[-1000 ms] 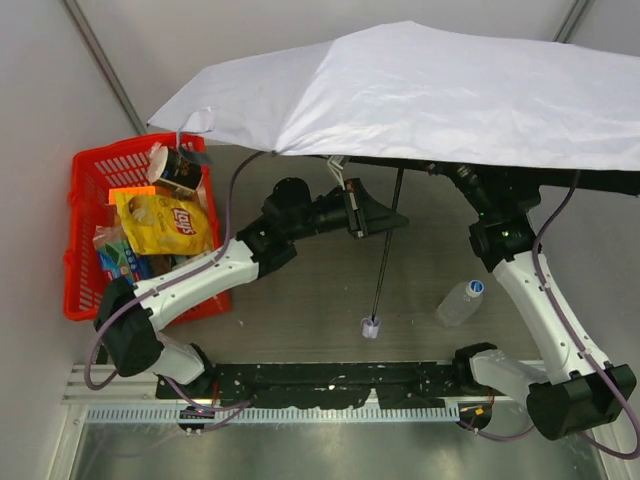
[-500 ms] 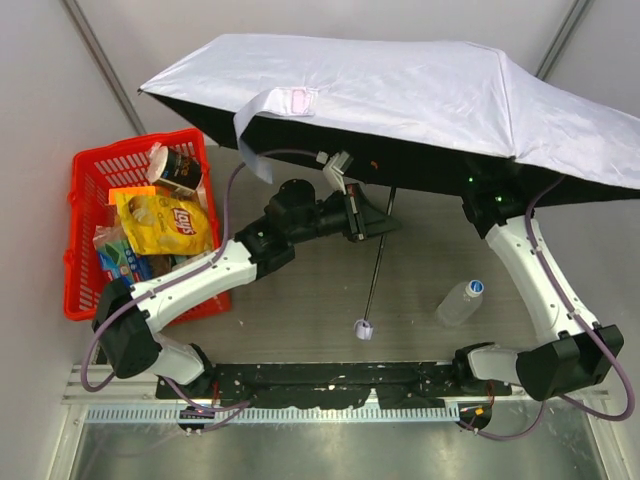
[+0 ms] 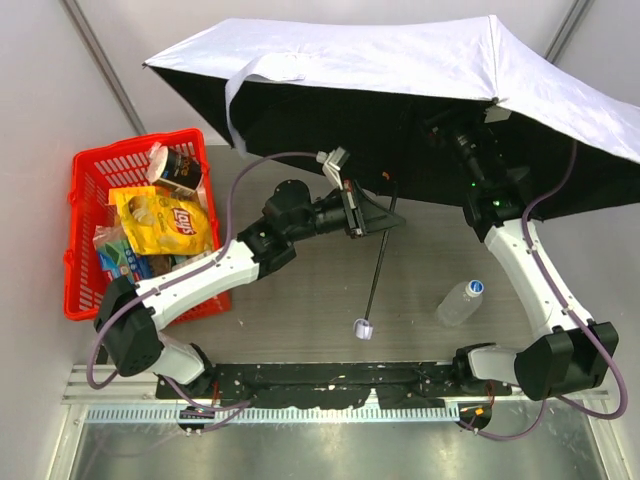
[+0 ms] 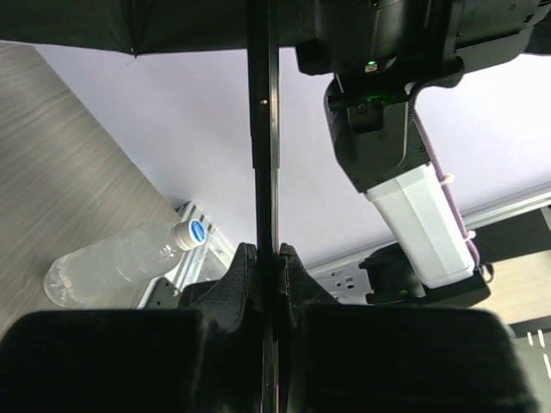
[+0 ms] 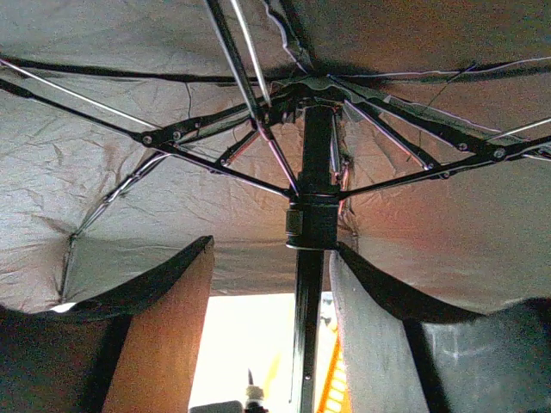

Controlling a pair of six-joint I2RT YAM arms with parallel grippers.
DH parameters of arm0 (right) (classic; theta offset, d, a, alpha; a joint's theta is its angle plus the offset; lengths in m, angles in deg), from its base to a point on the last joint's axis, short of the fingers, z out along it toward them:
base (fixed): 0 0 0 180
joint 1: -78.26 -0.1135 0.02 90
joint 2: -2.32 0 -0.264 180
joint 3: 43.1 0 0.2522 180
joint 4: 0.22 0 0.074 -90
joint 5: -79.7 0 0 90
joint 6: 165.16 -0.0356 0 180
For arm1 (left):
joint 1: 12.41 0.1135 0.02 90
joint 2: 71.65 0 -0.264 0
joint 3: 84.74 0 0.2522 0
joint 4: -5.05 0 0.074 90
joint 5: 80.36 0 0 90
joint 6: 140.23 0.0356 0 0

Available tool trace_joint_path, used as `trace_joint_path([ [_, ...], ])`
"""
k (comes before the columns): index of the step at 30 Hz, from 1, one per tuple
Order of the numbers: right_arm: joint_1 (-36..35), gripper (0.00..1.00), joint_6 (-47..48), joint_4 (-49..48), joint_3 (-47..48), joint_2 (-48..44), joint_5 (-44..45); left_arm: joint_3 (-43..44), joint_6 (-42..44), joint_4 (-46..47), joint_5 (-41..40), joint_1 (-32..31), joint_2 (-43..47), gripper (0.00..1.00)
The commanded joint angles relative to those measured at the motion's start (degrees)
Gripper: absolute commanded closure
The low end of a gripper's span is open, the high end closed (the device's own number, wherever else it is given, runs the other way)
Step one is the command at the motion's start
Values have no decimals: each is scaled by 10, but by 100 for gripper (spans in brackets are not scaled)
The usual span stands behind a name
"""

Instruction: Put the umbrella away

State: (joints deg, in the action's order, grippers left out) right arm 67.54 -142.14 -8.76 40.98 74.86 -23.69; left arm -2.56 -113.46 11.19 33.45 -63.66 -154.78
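Steadying of the open umbrella (image 3: 400, 60) is provided by the left gripper (image 4: 267, 258), which is shut on the thin black shaft (image 4: 263, 129) midway, so the canopy is held above the far side of the table (image 3: 300, 300) with the handle (image 3: 363, 328) pointed toward its near edge. The right gripper (image 5: 271, 249) is placed under the canopy, fingers parted either side of the shaft just below the runner (image 5: 312, 225), presumably so the runner can be grasped and the canopy folded.

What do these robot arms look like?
Both the left arm and right arm have white shells with chunky black joints. A thin lavender cable loops along each. The left pincer is black; a small green light glows on the right arm.
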Motion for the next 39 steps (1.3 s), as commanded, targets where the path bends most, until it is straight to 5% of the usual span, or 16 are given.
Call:
trace_joint_path([
  [1,22,40,-28,-57,10,-2,9,3,-24,126,51,-3,5,100],
  [12,29,46,23,51,30,-13,58,11,-26,116,54,-4,4,100],
  [26,35,55,-39,-78,44,34,-2,5,-38,117,58,-3,-10,100],
  [31,36,66,-57,-85,54,55,-29,13,-33,106,61,-3,-16,100],
  [32,36,81,-57,-92,54,56,-32,14,-31,101,61,-3,-17,100],
  [35,39,97,-60,-81,51,58,-34,15,-15,82,53,-3,-14,100],
  [39,40,99,-61,31,74,55,-58,42,75,-30,2,4,-4,100],
])
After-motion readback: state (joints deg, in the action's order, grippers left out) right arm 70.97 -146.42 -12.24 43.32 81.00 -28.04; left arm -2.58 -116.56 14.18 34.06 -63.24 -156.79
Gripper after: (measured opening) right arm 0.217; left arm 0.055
